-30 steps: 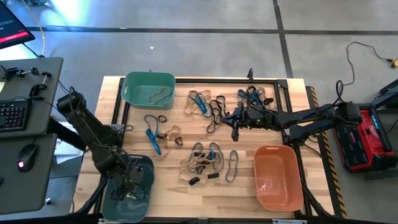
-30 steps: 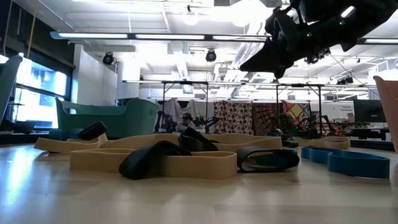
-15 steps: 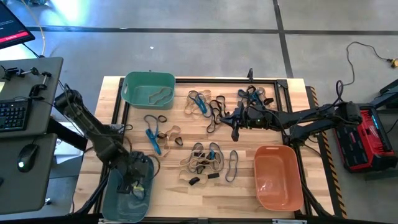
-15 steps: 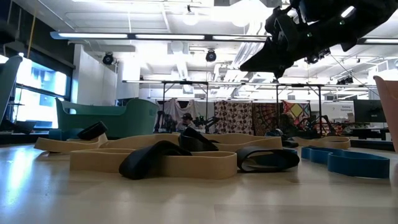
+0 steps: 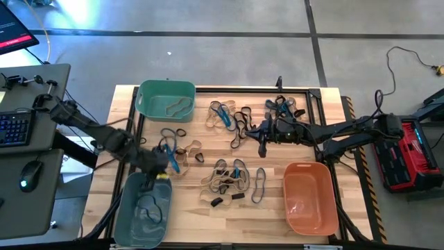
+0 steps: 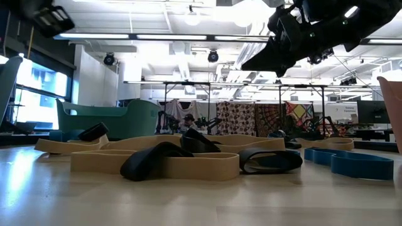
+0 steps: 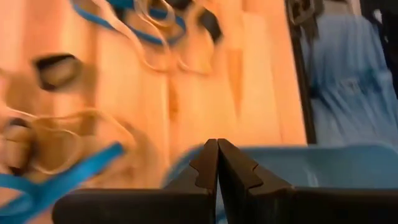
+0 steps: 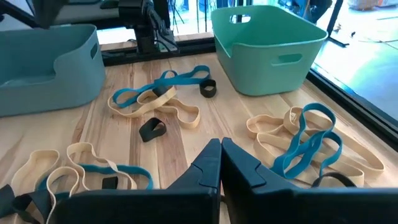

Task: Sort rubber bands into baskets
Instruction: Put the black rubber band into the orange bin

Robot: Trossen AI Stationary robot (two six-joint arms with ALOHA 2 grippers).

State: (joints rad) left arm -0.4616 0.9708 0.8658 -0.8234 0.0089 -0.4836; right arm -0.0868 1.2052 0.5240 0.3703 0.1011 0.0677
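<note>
Rubber bands in tan, blue and black lie in loose clusters on the wooden table (image 5: 187, 208): a cluster in the middle (image 5: 229, 182), another at the far side (image 5: 229, 117), a third by the left (image 5: 179, 149). My left gripper (image 5: 164, 169) is shut and empty, above the far rim of the grey-blue basket (image 5: 142, 212), where a dark band (image 5: 149, 208) lies. The teal basket (image 5: 166, 99) holds a tan band. The orange basket (image 5: 310, 198) stands at the near right. My right gripper (image 5: 262, 148) hovers shut over the table's middle, holding nothing.
A black metal frame (image 5: 250, 89) runs along the table's far and side edges. A desk with keyboard and mouse (image 5: 24, 139) stands left of the table, a red device (image 5: 409, 156) to its right. Rubber bands lie between the grey-blue and orange baskets.
My left gripper has risen out of the grey-blue basket and swung toward the table's far edge and middle, passing over the basket's far rim beside the left cluster of bands. The dark band stays in the basket. My right arm has kept still.
</note>
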